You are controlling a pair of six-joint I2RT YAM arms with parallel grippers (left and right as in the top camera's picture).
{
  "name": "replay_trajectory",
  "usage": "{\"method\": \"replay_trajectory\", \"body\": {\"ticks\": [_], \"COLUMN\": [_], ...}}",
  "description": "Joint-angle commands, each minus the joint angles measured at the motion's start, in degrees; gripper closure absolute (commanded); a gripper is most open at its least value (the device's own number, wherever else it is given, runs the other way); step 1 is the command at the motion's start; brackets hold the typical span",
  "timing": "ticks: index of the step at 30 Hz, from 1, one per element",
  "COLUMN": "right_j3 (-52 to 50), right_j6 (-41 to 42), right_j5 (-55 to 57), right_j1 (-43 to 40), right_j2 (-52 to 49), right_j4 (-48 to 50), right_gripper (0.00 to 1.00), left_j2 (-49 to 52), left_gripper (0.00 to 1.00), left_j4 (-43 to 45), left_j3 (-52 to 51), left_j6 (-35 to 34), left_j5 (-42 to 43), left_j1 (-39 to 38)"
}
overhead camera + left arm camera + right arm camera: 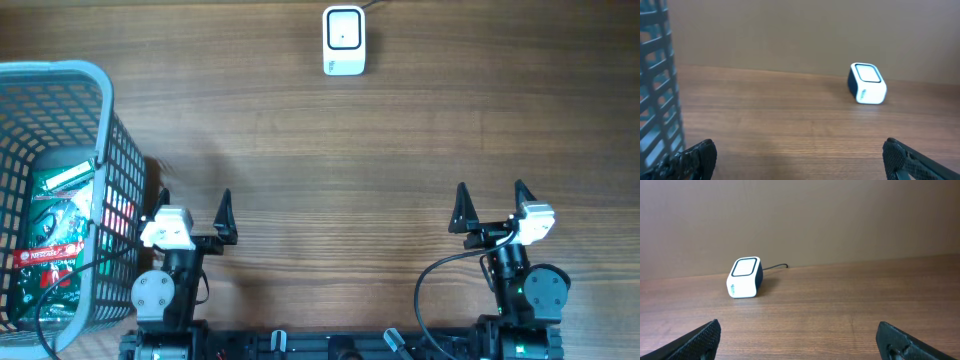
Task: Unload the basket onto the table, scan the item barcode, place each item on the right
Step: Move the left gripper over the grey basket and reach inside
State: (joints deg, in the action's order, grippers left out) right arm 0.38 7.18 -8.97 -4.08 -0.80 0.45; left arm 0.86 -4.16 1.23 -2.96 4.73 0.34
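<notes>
A green and red packaged item [55, 225] lies inside the grey basket [100, 90] at the left edge of the table. The white barcode scanner [344, 40] sits at the far middle of the table, and shows in the left wrist view [867, 83] and in the right wrist view [745, 277]. My left gripper [193, 205] stands open near the front edge, just right of the basket, with only bare wood between its fingers [801, 157]. My right gripper [490, 197] is open at the front right, nothing between its fingers [800, 340].
The basket wall [657, 85] rises close on the left of my left gripper. A dark cable [775, 267] runs from the scanner toward the back edge. A wall stands behind the table.
</notes>
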Motion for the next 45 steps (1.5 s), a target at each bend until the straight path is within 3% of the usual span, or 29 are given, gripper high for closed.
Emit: {"method": "replay_trajectory", "body": {"ticks": [1,2,6,11,16,18,20,22,24,27,31,33,34,38,42,45], "right_j3": [-0.09,-0.09,-0.09,-0.09,-0.09,-0.09,-0.09,-0.09,-0.09,-0.09,-0.09,-0.09,-0.09,-0.09,-0.09,-0.09], "right_j6": [-1.03,-1.03,-1.03,-1.03,-1.03,-1.03,-1.03,-1.05,-1.03,-1.03,-1.03,-1.03,-1.01,-1.01,-1.03,-1.03], "right_j5": [-0.94,-0.94,-0.94,-0.94,-0.94,-0.94,-0.94,-0.94,-0.94,-0.94,-0.94,-0.94,-0.94,-0.94,-0.94,-0.94], "right_j1": [-0.28,-0.28,-0.28,-0.28,-0.28,-0.28,-0.28,-0.28,-0.28,-0.28,-0.28,-0.28,-0.28,-0.28,-0.28,-0.28], "right_j2": [-0.17,-0.17,-0.17,-0.17,-0.17,-0.17,-0.17,-0.17,-0.17,-0.17,-0.17,-0.17,-0.17,-0.17,-0.17,-0.17], "right_j4": [0.26,0.26,0.26,0.26,0.26,0.26,0.26,0.26,0.26,0.26,0.26,0.26,0.26,0.26,0.26,0.26], "right_gripper": [0.0,0.0,0.0,0.0,0.0,0.0,0.01,0.01,0.0,0.0,0.0,0.0,0.0,0.0,0.0,0.0], "left_j2": [0.17,0.17,0.52,6.8,23.17,33.09,42.14,49.9,55.69,59.89,61.77,62.62,63.45,68.57,76.41,82.97], "left_gripper": [0.0,0.0,0.0,0.0,0.0,0.0,0.0,0.0,0.0,0.02,0.0,0.01,0.01,0.0,0.0,0.0], "left_j4": [1.44,5.42,8.09,8.09,7.41,-1.53,-12.26,-22.51,-38.45,-42.12,-39.04,-42.53,-45.07,-58.1,-72.72,-81.07], "left_j3": [-0.63,-0.39,5.25,17.42,36.72,50.73,64.92,77.94,87.01,88.37,89.85,93.31,95.78,104.17,104.89,104.87], "left_j6": [-0.96,-0.98,-1.01,-1.01,-4.83,-10.1,-9.01,-8.85,-8.85,-8.85,-25.09,-32.54,-32.7,-35.54,-45.44,-48.54], "left_j5": [14.16,24.39,31.93,32.59,31.3,23.69,20.17,21.2,22.53,22.69,1.81,-9.94,-11.89,-12.76,-12.5,-10.25], "left_j1": [-0.22,-0.22,-0.22,-0.22,-0.11,0.79,2.12,2.99,3.02,2.99,6.64,10.91,13.6,26.29,38.58,42.86]}}
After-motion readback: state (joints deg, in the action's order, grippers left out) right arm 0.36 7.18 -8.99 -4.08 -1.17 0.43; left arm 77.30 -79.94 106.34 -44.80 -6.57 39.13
